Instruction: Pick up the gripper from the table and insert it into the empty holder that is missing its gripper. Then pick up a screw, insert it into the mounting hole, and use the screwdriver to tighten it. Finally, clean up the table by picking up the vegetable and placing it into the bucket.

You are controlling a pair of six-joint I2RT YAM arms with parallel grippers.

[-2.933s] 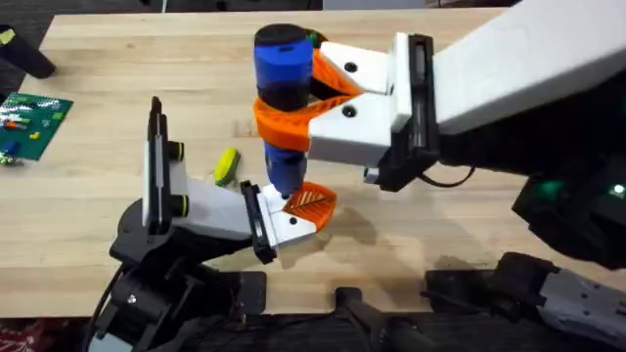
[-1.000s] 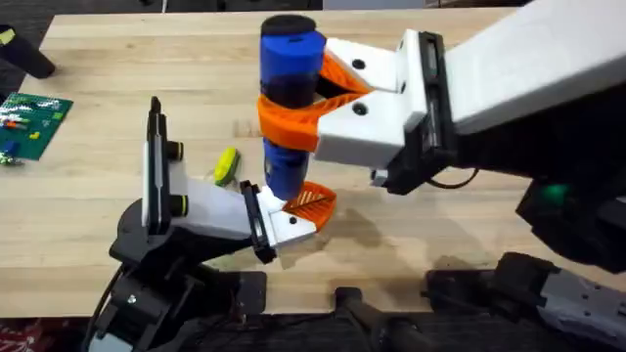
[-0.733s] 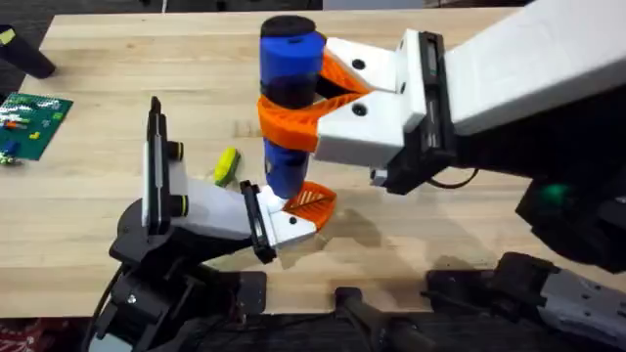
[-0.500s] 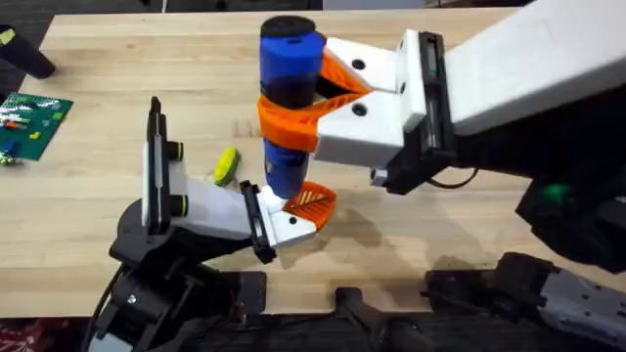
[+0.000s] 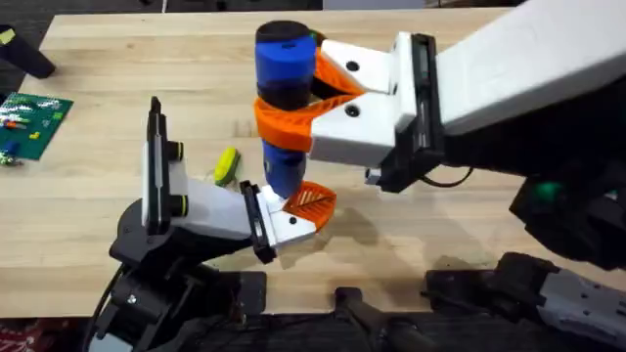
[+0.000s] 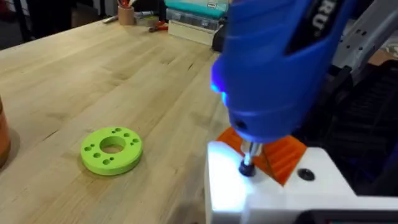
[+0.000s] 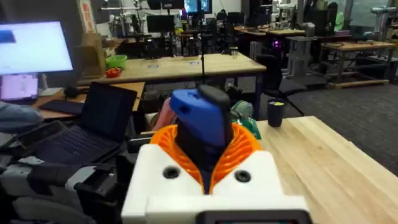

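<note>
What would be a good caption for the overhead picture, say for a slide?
Right gripper holds the blue screwdriver upright, its tip at the white holder carrying the ribbed orange gripper.

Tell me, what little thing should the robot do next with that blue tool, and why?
Probably hold the screwdriver upright and keep turning it. The right end effector is shut on it, and in the left wrist view its metal tip sits on a screw in the white holder, beside the orange ribbed gripper. The vegetable lies on the table, so cleanup comes later.
</note>
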